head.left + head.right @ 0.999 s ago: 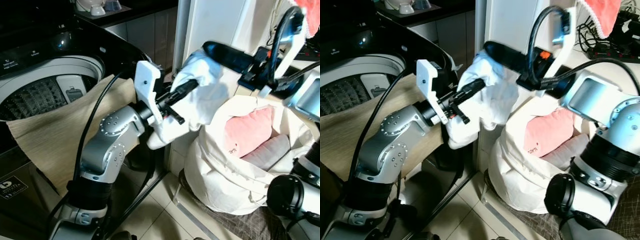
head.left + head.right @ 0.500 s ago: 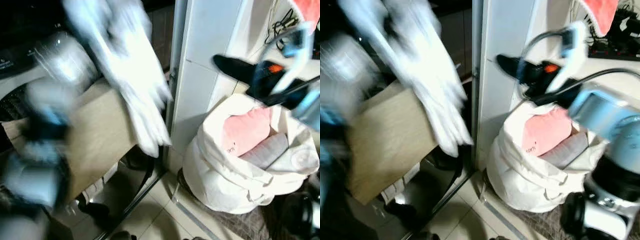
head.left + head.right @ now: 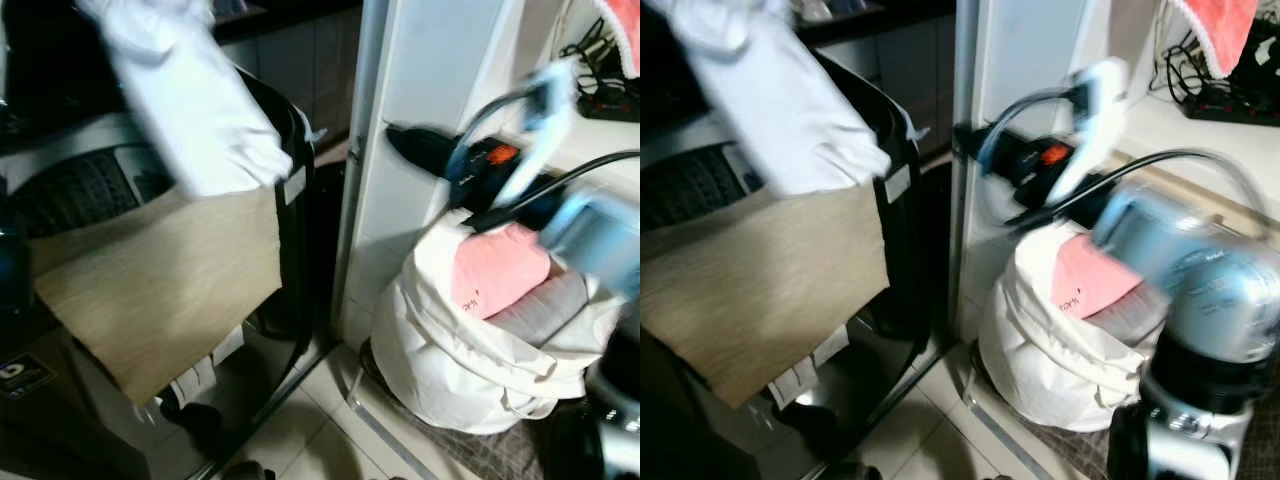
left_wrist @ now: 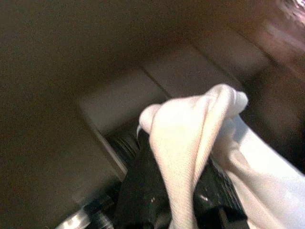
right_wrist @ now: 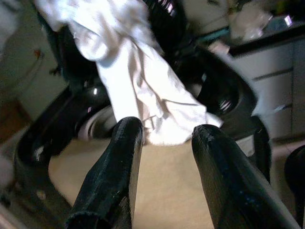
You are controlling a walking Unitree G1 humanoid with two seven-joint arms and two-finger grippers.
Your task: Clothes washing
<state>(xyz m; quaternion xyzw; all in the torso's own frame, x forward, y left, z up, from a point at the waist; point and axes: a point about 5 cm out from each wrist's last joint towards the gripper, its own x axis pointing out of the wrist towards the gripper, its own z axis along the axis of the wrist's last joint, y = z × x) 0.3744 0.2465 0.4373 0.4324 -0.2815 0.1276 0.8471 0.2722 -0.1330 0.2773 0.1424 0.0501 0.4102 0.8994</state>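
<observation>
The washing machine (image 3: 90, 185) is the landmark. Above its open drum hangs a white garment (image 3: 190, 110), clamped in the left pincer (image 4: 178, 191). A beige cloth (image 3: 160, 280) drapes its front. Right of it, the right pincer (image 5: 164, 157) hovers, fingers apart, above the white laundry bag (image 3: 480, 360).

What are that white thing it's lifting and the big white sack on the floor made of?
The white garment, gripped by the left gripper, looks like soft woven cloth, probably cotton: matte, with a fine ribbed weave and limp folds. The laundry bag seems a thicker matte off-white fabric, perhaps canvas: it slumps and creases yet stands by itself.
</observation>
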